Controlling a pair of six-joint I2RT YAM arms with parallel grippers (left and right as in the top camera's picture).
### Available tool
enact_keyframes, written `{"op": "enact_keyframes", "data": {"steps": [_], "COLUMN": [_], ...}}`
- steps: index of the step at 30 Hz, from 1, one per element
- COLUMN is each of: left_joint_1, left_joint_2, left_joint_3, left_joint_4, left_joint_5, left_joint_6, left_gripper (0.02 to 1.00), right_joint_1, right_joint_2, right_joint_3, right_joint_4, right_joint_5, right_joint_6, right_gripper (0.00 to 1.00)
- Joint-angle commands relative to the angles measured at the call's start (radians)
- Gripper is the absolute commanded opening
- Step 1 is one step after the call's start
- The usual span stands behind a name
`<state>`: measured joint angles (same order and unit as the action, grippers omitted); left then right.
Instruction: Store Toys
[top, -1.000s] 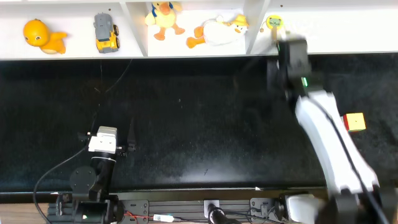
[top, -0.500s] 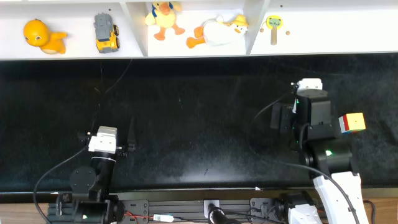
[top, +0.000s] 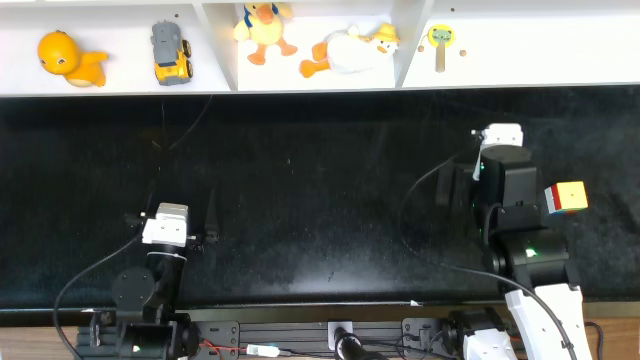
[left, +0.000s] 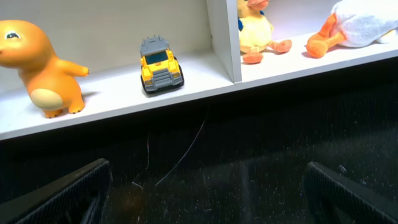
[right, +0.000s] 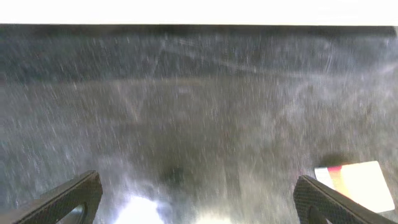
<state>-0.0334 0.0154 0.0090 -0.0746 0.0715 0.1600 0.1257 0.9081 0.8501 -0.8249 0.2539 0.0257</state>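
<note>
one toy is left on the black mat (top: 300, 200): the colourful cube (top: 568, 196), at about four o'clock from the right gripper (right: 196, 186), just beside that arm. its fingers stand apart and hold nothing. the left gripper (left: 208, 168), toward eight o'clock on the mat, is spread and empty too. we judge an off-centre grab the main risk: the cube lies off the fingers' line, so one finger could shove it or pinch a corner. it might then twist loose before the white shelf (top: 520, 50) at twelve o'clock.
</note>
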Motion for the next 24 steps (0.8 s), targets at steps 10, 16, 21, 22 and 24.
{"op": "enact_keyframes", "data": {"steps": [10,16,21,22,24], "left_joint_1": [-0.009,-0.009,-0.009,-0.009,-0.009], "left_joint_2": [-0.013,-0.013,-0.013,-0.013,-0.013], "left_joint_3": [-0.001,-0.001,-0.001,-0.001,-0.001], "left_joint_4": [-0.003,-0.003,-0.003,-0.003,-0.003], "left_joint_5": [0.014,0.014,0.014,0.014,0.014], "left_joint_6": [-0.011,-0.011,-0.011,-0.011,-0.011], "left_gripper": [0.998,0.996,0.996,0.998,0.993], "right_joint_1": [-0.093,-0.355,-0.634,-0.673,-0.758], "right_joint_2": [0.099,0.164,0.185,0.190,0.199], "right_joint_3": [-0.007,-0.007,-0.007,-0.007,-0.008], "right_joint_4": [-0.008,0.013,0.030,0.029,0.028], "right_joint_5": [-0.003,-0.258,-0.431,-0.449,-0.464], "right_joint_6": [-0.053,-0.434,-0.655,-0.688,-0.761], "right_gripper": [0.998,0.996,0.996,0.996,0.993]}}
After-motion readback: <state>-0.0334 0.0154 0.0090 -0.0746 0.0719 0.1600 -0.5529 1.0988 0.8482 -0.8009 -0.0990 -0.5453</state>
